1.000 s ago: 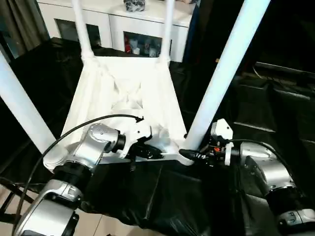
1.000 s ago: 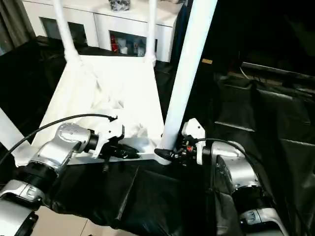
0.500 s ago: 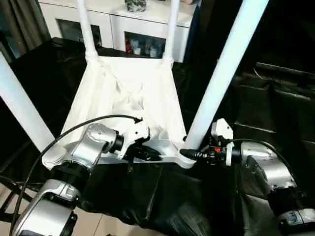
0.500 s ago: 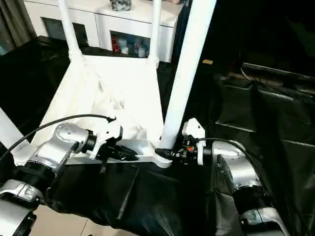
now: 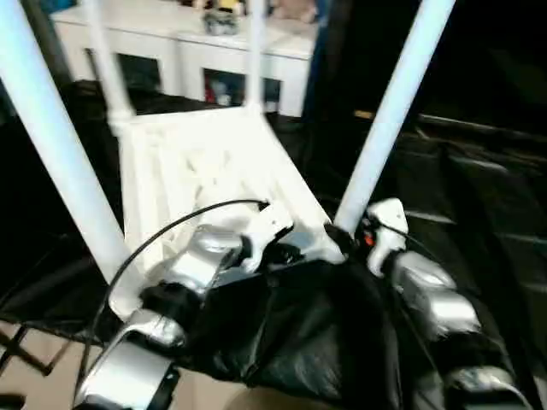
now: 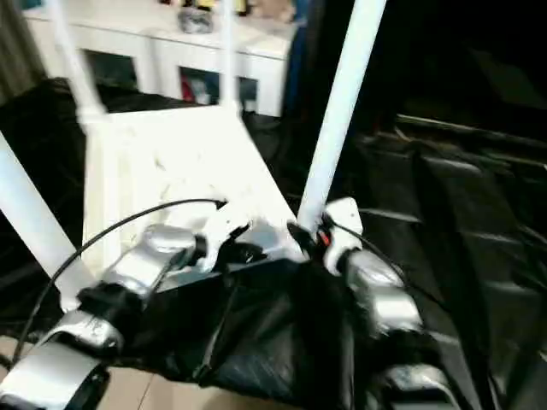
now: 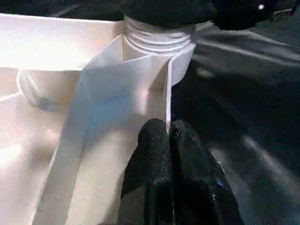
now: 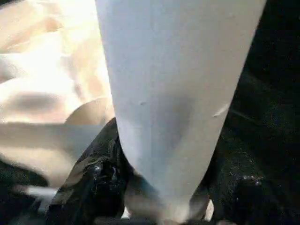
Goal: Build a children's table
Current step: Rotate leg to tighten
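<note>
The upturned tabletop (image 5: 214, 158) is lying on the black sheet (image 5: 308, 342) with all four legs standing up from its corners. Its near rim is being pinched by the left gripper (image 7: 168, 136), jaws closed on the thin wall, while the near right leg (image 5: 389, 111) is being clasped at its base by the right gripper (image 8: 154, 187). Seating that leg firmly is probably being finished; turning the table upright is likely being called for next.

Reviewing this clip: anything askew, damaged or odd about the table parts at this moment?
Nothing stands out. The tabletop lies upside down with four legs standing from its corners; the left gripper pinches its rim, and the right gripper holds the near leg's base.
</note>
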Robot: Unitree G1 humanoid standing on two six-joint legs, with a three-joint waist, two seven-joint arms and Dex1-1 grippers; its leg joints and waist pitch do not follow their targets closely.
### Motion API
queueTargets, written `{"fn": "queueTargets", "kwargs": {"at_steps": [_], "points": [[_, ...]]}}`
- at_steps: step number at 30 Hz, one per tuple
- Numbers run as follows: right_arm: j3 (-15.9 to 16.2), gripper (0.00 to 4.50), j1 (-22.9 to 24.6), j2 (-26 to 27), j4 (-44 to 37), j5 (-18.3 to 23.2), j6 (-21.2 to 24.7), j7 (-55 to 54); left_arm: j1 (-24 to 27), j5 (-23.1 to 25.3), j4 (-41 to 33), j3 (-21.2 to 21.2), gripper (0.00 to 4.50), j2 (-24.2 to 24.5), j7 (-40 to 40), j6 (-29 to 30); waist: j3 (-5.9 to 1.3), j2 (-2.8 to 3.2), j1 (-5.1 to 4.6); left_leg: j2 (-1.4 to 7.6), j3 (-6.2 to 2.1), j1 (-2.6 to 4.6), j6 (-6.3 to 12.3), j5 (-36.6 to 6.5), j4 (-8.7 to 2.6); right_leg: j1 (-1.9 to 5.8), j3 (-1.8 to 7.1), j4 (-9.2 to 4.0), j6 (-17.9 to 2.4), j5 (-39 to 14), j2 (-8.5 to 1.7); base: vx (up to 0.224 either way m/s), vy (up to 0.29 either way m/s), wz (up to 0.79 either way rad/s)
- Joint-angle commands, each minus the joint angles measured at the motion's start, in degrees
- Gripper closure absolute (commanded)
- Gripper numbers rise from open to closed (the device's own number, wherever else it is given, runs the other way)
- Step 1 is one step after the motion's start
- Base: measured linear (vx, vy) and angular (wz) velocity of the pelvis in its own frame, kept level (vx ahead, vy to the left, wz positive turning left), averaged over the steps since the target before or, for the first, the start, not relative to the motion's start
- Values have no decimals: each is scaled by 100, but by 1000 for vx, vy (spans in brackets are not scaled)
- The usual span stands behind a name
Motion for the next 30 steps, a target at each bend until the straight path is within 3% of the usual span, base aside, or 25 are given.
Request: {"fn": "queueTargets", "kwargs": {"at_steps": [1,2,3,4,5,6,7,8,9,10,11,12,13,14,15,16,17,18,19,20,23,25,26,29,30], "points": [[601,253,-32,611,364,-41,160,122,-55,30,158,-422,450,-586,52,-11,-73,148,-131,140,-118,76,-112,-4546,-641,99,-125,-451,-358,-3113,-159,0,0,0],[602,253,-59,652,344,-87,92,96,-72,63,179,-418,450,-579,59,-25,-64,146,-144,177,-134,33,-124,-4694,-699,168,-97,-346,-412,-2880,-159,0,0,0],[587,198,-58,662,302,-81,59,123,-77,72,178,-401,450,-558,46,-28,-73,138,-124,173,-117,43,-123,-4750,-722,161,-33,-314,-480,-2779,-190,0,0,0],[560,185,-53,675,234,-64,14,175,-84,83,174,-372,450,-521,25,-34,-50,67,-149,77,-50,209,-94,-4628,-590,-40,-86,-528,-434,-3370,-231,0,0,0],[453,185,-10,643,135,84,-11,363,-62,109,124,-365,450,-408,-62,-75,-10,59,-224,8,-30,287,-57,-4521,-483,-93,-282,-726,-216,-3947,-219,0,0,0],[418,179,42,569,52,174,-20,558,-31,111,61,-366,450,-318,-138,-94,-9,85,-236,17,-46,271,-55,-4490,-478,-39,-355,-740,-134,-3999,-239,0,0,0],[412,164,103,475,-46,249,-4,785,5,98,-7,-367,450,-226,-243,-126,-14,118,-255,121,-96,97,-62,-4691,-626,190,-385,-544,-102,-3586,-238,0,0,0],[412,149,103,475,-46,249,-4,785,5,98,-7,-367,450,-226,-243,-126,20,161,-117,302,-118,-229,-111,-5122,-972,488,-158,64,-271,-2726,-207,0,0,0],[437,139,195,301,-193,310,-26,1142,53,93,-92,-386,450,-59,-398,-164,13,207,115,362,64,-190,-170,-5258,-1170,423,62,458,-536,-1892,-147,0,0,0],[437,135,195,301,-193,310,-26,1142,53,93,-92,-386,450,-59,-398,-164,-28,-38,42,247,94,63,-15,-4836,-892,143,208,162,-444,-2352,-203,-11,-89,24],[472,135,260,120,-288,321,-108,1454,86,91,-134,-405,450,112,-603,-237,-16,-246,62,-18,137,329,-15,-4115,-479,-260,160,-407,-200,-3939,-296,112,-119,24],[497,129,297,12,-351,336,-142,1645,109,81,-170,-410,450,209,-729,-263,14,-262,152,-284,244,502,212,-2319,253,-519,153,-827,-8,-5773,-614,112,-119,24],[533,129,336,-125,-421,347,-179,1876,139,73,-223,-422,450,333,-890,-310,-80,-158,233,-64,67,-143,326,-1415,-159,154,321,-502,-97,-5307,-745,154,-46,-26],[552,129,351,-187,-451,348,-195,1975,154,69,-250,-431,450,390,-970,-341,-55,-77,257,28,19,-264,205,-1506,-356,209,223,-432,-121,-4895,-619,130,12,-50],[636,129,416,-441,-619,406,-171,2418,240,20,-418,-466,450,620,-1395,-416,-194,-40,241,122,-33,-290,82,-1437,-460,224,198,-232,-317,-3278,-437,130,12,-50],[662,129,434,-515,-672,427,-148,2551,265,3,-470,-476,450,686,-1519,-428,-230,-24,259,156,3,-206,198,-1128,-435,139,254,-73,-807,-1686,-356,78,-9,-17],[729,129,466,-660,-773,458,-110,2820,319,-61,-575,-492,450,803,-1778,-503,-205,-30,260,148,47,-189,275,-1120,-444,111,270,-44,-1035,-1313,-311,63,-26,8],[758,129,484,-729,-828,472,-87,2958,345,-92,-627,-498,450,859,-1905,-546,-143,-35,247,142,115,-130,359,-1715,-459,19,290,-86,-1286,-1629,-266,63,-26,8],[801,129,502,-829,-888,481,-72,3138,376,-121,-690,-509,450,938,-2055,-594,-128,-34,241,123,142,-96,330,-2023,-437,-27,306,-114,-1316,-1969,-265,74,-18,10],[845,129,524,-952,-959,485,-60,3368,410,-151,-765,-526,450,1037,-2228,-646,-195,-71,240,100,143,-127,315,-2009,-424,47,328,-86,-1310,-2063,-275,88,-9,3],[920,129,518,-1206,-1070,506,-21,3881,460,-229,-860,-535,450,1248,-2558,-798,-305,-43,299,116,211,-144,669,-540,-332,93,369,143,-1722,-69,-232,83,-2,2],[972,129,476,-1329,-1067,506,-35,4161,478,-269,-905,-553,450,1386,-2762,-907,-362,-36,336,81,241,-85,1162,519,-214,73,383,300,-2114,1350,-202,73,12,5],[987,129,464,-1356,-1063,502,-34,4220,481,-277,-916,-557,450,1417,-2808,-920,-362,-47,334,69,241,-100,1286,678,-195,79,385,327,-2168,1540,-194,52,18,2],[1069,155,439,-1452,-1091,514,11,4435,486,-295,-947,-580,450,1520,-2944,-963,-305,-80,361,77,271,-131,1419,412,-184,96,400,294,-2125,1105,-252,17,6,1],[1200,155,418,-1554,-1124,490,79,4704,479,-293,-960,-577,450,1625,-3088,-1003,-302,-70,397,112,280,-117,1263,86,-207,107,392,268,-2000,530,-260,0,0,0]]}}
